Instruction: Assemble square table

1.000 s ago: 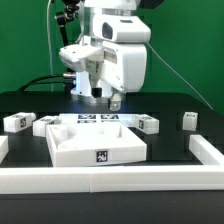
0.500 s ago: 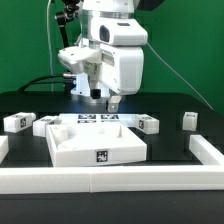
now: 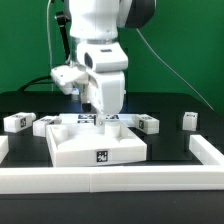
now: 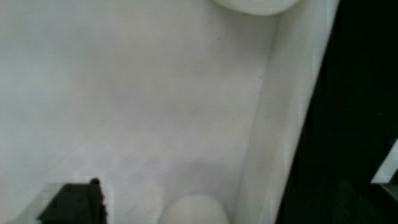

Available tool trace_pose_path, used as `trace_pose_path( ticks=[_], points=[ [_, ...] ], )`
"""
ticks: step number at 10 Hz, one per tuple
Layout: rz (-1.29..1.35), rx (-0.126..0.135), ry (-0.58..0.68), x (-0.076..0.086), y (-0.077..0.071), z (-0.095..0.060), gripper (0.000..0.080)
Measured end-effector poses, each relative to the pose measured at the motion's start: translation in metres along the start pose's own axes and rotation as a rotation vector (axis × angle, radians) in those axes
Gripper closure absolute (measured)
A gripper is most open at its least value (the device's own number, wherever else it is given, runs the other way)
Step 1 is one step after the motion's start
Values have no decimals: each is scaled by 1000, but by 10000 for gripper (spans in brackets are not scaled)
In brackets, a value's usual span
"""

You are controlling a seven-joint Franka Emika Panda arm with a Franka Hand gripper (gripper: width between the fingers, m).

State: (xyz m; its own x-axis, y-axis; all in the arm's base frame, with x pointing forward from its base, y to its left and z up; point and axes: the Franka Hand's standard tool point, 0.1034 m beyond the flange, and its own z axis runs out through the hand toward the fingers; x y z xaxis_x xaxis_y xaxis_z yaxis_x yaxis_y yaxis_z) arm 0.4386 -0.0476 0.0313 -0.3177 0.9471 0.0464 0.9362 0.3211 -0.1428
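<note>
The fingers [image 4: 71,205] are spread wide, gripping nothing, low over the back rim of the slab [image 3: 95,145] of the square table. The slab lies flat on the black desk [image 3: 172,138], with a leg [image 3: 148,124] just beside its far corner.

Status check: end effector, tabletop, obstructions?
End effector open, empty, low over square tabletop. Tabletop lying flat, ungripped. Leg loose at exterior view's right; nothing blocking.

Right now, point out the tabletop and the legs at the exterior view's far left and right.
Tabletop [image 3: 80,140], exterior view, top face.
Far-left leg [image 3: 18,122], exterior view, tagged side.
Far-right leg [image 3: 188,119], exterior view, tagged side.
</note>
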Motion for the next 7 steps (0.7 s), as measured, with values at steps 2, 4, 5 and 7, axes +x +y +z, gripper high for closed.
trace_pose_path(
  ticks=[2,4,5,7],
  points=[
    [12,15,11,-4,-6,10,150],
    [17,22,16,-6,-9,14,150],
    [18,22,16,-6,-9,14,250],
    [20,30,21,-5,-11,19,451]
  ],
)
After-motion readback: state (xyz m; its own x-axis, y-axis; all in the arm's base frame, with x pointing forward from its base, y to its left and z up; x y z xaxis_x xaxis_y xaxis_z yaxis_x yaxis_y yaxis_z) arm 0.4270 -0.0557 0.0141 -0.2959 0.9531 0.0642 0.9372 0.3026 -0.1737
